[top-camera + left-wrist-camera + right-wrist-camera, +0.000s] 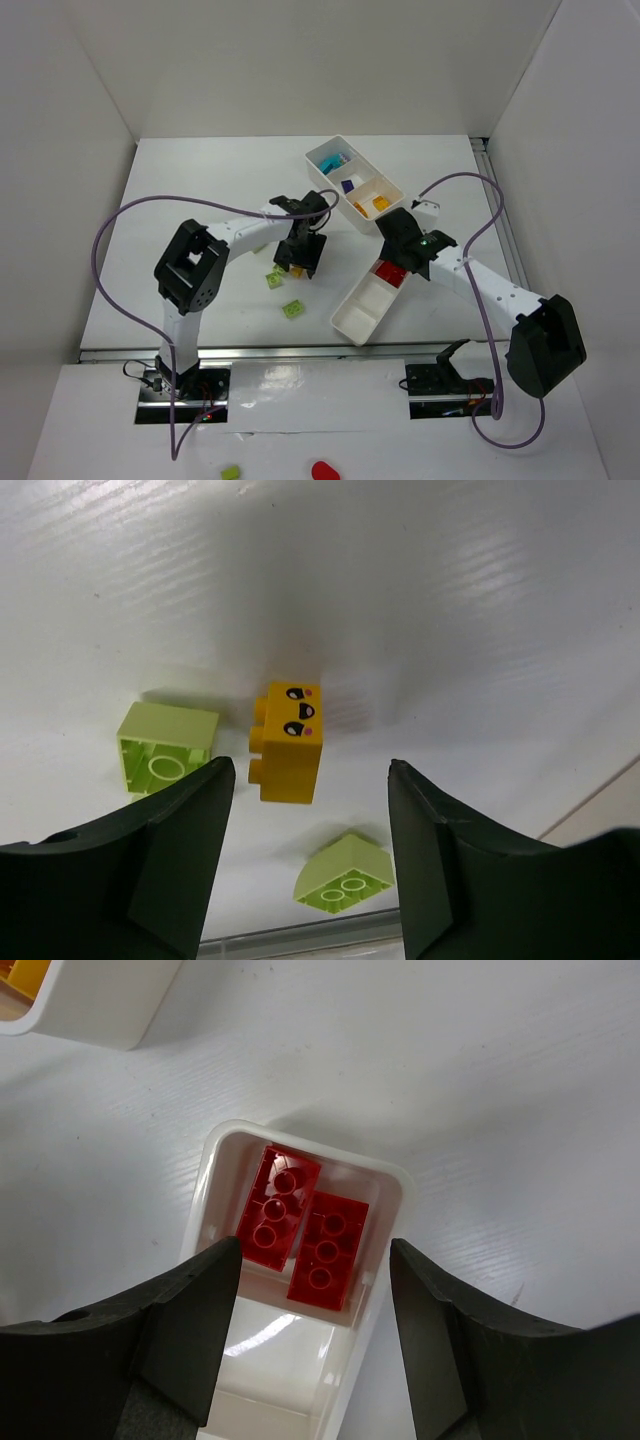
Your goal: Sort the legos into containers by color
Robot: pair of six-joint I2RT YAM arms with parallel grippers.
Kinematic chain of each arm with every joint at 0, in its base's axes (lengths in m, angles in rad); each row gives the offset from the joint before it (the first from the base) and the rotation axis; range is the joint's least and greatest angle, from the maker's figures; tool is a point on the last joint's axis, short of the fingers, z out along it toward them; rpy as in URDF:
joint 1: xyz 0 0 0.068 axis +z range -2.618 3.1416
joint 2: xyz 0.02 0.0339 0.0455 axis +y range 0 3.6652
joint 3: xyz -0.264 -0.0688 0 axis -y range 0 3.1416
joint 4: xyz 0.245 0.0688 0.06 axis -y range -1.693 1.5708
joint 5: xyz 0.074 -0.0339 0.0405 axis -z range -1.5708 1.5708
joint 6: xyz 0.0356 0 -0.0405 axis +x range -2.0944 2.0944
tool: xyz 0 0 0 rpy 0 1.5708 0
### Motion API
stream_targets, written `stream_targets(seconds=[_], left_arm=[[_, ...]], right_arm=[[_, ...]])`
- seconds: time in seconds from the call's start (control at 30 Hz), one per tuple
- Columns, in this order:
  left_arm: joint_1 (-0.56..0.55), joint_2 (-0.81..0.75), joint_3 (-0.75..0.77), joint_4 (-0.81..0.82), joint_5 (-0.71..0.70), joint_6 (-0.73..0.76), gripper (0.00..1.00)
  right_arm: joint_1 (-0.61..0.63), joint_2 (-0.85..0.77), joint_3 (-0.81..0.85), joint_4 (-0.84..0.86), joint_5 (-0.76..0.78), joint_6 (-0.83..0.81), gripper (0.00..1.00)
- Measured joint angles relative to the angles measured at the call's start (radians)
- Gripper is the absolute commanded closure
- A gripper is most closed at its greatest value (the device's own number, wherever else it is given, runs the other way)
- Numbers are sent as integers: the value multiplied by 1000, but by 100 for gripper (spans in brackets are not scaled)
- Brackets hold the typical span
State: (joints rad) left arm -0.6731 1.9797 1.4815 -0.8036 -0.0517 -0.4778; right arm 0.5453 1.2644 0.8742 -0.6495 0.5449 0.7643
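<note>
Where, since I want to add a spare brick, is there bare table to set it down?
Bare: the far-left stretch of the white table, between the side wall and the left arm. Crowded: around the left gripper, with the yellow plastic brick and lime-green bricks, and mid-table where the two white divided plastic trays meet beside the right gripper.

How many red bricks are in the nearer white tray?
2: one red brick beside another, in the end compartment of the near tray; the right gripper may hide more.

White table; white walls behind; metal rail along near edge.
</note>
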Motion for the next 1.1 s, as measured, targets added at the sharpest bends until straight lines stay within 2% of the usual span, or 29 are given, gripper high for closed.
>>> stream_targets(seconds=[0.13, 0.17, 0.23, 0.3, 0.4, 0.43, 0.67, 0.9, 1.03, 1.1], left_arm=[[0, 29, 18, 5, -7, 2, 42], [0, 32, 19, 6, -7, 2, 54], [0, 33, 21, 5, -5, 4, 63], [0, 33, 37, -4, -3, 5, 69], [0, 33, 95, -28, 0, 6, 70], [0, 33, 124, -34, 3, 6, 74], [0, 90, 440, -52, 81, 13, 78], [0, 306, 819, -49, 161, 31, 78], [6, 377, 866, 2, 212, 21, 76], [9, 399, 866, 39, 234, 3, 72]], right_arm=[[0, 0, 1, 0, -6, -3, 31], [0, 0, 1, 0, -7, -4, 31], [0, 0, 1, 0, -7, -4, 31], [0, 0, 3, -3, -7, -3, 31], [0, -2, 19, -11, -2, -3, 31], [0, -4, 29, -16, 2, -3, 31], [-17, -72, 144, -56, 71, -19, 30], [-74, -104, 236, -95, 128, -45, 29], [-99, -120, 248, -124, 137, -58, 29], [-106, -126, 249, -134, 135, -64, 29]])
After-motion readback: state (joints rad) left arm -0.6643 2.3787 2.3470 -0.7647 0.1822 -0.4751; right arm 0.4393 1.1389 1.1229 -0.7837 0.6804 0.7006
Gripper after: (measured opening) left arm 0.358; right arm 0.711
